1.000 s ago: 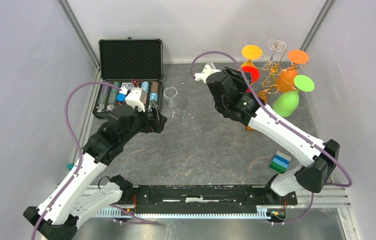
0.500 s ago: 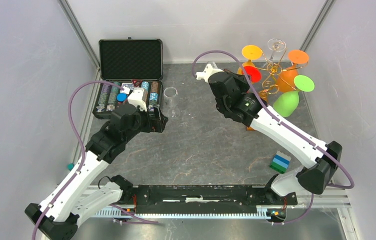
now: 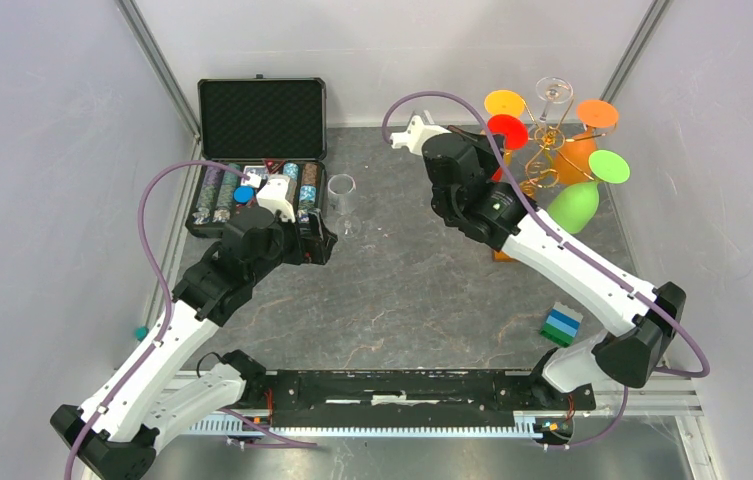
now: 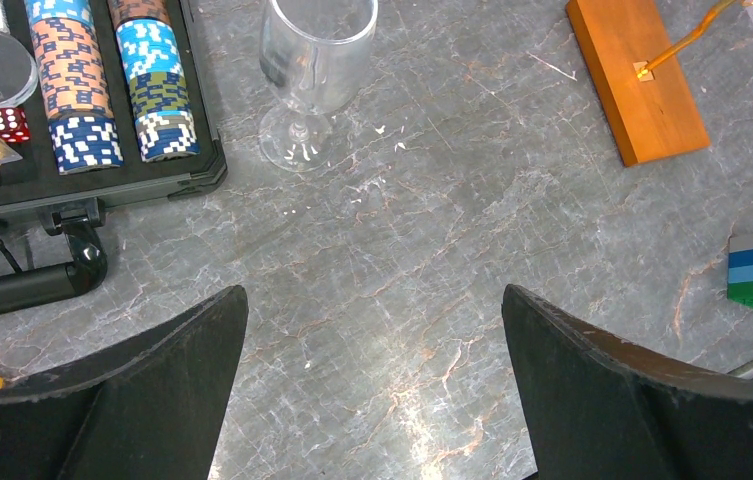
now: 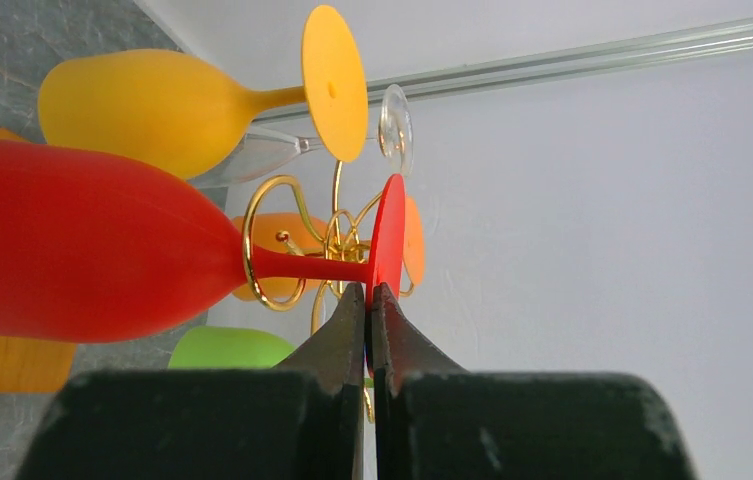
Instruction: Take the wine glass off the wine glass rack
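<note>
Right gripper (image 5: 370,300) is clenched at the wine glass rack (image 3: 544,180), pinching the foot rim of the red wine glass (image 3: 507,131); over the last second that foot has shifted up and back, so withdrawal looks begun; only the wrist view shows the stem still threaded through a gold loop (image 5: 252,262); left gripper (image 4: 372,330) hangs released.
</note>
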